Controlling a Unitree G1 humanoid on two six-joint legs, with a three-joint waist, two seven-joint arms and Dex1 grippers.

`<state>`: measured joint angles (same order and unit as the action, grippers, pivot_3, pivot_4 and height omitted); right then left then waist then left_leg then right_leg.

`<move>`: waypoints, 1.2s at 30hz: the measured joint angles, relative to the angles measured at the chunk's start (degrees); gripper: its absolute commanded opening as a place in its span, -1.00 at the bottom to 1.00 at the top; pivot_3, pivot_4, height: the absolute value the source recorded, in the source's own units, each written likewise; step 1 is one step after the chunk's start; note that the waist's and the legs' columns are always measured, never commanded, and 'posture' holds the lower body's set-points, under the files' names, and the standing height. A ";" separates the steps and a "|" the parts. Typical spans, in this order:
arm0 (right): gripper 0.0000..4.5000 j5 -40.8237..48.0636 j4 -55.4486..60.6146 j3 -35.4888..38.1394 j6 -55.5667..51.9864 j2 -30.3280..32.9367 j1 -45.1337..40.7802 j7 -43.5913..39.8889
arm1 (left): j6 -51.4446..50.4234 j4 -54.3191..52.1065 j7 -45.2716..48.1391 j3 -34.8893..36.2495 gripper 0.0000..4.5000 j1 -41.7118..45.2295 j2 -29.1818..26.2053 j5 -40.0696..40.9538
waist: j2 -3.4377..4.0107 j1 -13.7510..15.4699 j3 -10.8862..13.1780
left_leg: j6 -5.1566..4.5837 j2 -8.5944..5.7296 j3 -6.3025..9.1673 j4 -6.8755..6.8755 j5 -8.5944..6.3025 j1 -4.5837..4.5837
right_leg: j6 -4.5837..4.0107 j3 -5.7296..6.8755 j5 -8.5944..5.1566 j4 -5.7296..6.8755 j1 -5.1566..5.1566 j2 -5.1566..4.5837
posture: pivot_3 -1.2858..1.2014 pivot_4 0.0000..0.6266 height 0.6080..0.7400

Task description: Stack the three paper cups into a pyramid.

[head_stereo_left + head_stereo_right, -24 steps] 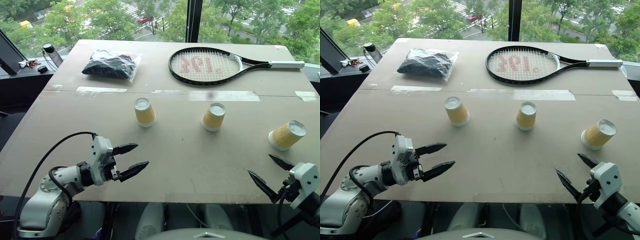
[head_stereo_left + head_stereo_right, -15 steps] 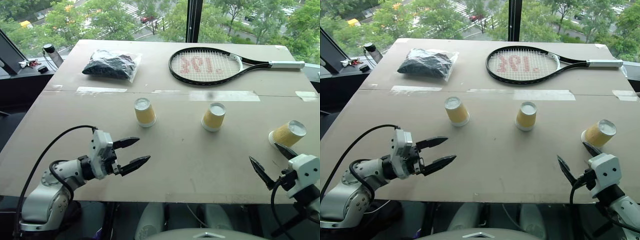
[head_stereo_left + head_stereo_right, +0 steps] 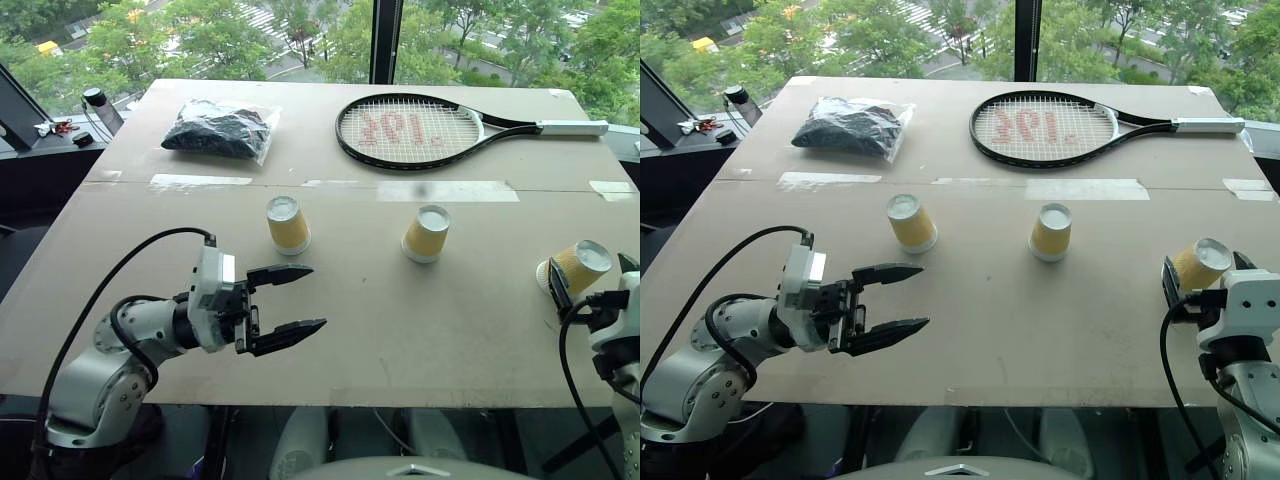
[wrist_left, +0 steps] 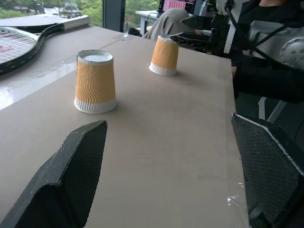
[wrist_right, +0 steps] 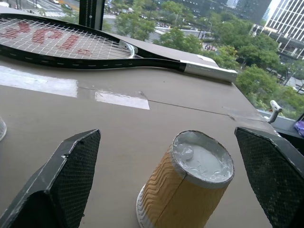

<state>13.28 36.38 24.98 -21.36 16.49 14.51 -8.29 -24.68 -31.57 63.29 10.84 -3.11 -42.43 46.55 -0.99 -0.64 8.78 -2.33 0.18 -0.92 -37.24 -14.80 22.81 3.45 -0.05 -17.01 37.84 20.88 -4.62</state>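
Near the table's [image 3: 330, 330] right edge, one cup [image 3: 578, 268] sits between the spread right tool [image 5: 166, 190] fingers.

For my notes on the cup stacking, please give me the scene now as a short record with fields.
cups: three paper cups, all upside down, apart, none stacked
left cup: upright on its rim
middle cup: upright on its rim
right cup: upright on its rim, near the table's right edge
left gripper: open, empty, pointing right
right gripper: open, a finger either side of the right cup
far side: tennis racket, dark bag
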 measured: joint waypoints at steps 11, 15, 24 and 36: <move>0.99 2.15 -8.36 2.14 -11.02 0.39 -11.36 5.42 | -2.61 -6.21 -5.95 -0.16 0.90 0.28 0.33 3.07 | 0.03 -0.01 0.02 | -0.02 0.00 -0.04 0.01 -0.01 0.00 | 0.01 -0.14 0.00 0.02 0.02 0.40 | 0.03 -0.52 1.00; 0.99 3.19 -9.47 3.01 -12.82 0.13 -13.08 6.65 | -2.70 -6.20 -6.80 -0.15 0.90 0.27 0.33 3.16 | 0.05 0.00 0.01 | -0.02 0.02 -0.02 0.02 -0.01 0.00 | 0.01 -0.14 0.00 0.05 0.03 0.47 | 0.03 -0.52 1.00; -0.03 4.91 -10.26 3.14 -13.79 0.17 -13.14 6.98 | -2.42 -3.72 -5.66 -0.13 1.00 0.65 0.29 2.97 | 0.06 -0.03 0.01 | -0.02 0.02 -0.04 0.02 -0.01 0.00 | 0.01 -0.16 0.00 0.05 0.03 0.50 | 0.03 -0.52 1.00; -0.03 21.97 12.21 1.19 -17.88 15.54 2.25 -15.27 | 6.72 3.71 -0.97 0.10 1.00 -2.90 4.07 -3.06 | 0.22 -0.28 0.06 | -0.05 0.12 -0.04 0.03 -0.03 -0.04 | 0.02 -0.21 0.00 0.03 0.02 0.53 | 0.03 -0.52 1.00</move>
<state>35.25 48.59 26.17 -39.24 32.03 16.76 -23.57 -17.95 -27.86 62.32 10.94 -6.01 -38.37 43.50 -0.76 -0.93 8.84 -2.38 0.30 -0.97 -37.21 -14.83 22.77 3.47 -0.26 -17.01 37.87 20.90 -4.08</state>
